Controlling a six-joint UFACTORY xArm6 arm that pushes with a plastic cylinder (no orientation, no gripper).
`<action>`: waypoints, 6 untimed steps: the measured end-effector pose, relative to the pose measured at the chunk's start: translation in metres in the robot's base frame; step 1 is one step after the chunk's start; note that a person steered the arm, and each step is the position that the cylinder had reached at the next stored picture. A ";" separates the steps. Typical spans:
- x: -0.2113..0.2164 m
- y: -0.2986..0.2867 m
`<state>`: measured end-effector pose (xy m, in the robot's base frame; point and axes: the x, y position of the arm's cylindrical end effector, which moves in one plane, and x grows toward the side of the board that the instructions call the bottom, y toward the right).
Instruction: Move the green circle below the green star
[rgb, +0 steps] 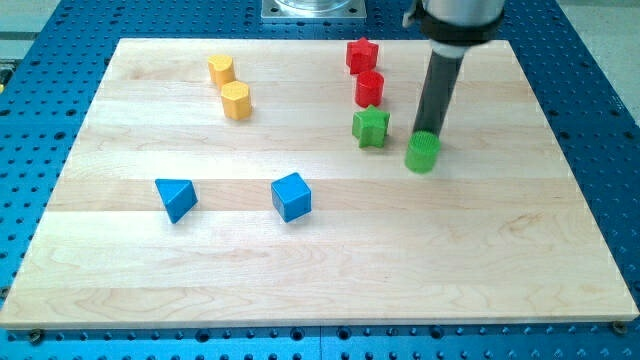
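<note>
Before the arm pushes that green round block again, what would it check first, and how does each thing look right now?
1. My tip is at the green circle, on its top side in the view: ok.
2. Green circle already below the green star: not ok, it sits to the star's right and only slightly lower.
3. Room below the star on the board: ok.
4. Red blocks out of the path: ok, they sit above the star.
5. Exact contact between tip and circle: cannot tell.

Even, bright overhead lighting is observed; only short, soft shadows are cast beside the blocks. Focus is mostly sharp, with slight blur at the green circle. Mild glare is noted on the wooden board (320, 270).
</note>
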<state>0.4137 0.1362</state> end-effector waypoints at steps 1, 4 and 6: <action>0.011 0.021; 0.047 0.033; 0.043 -0.031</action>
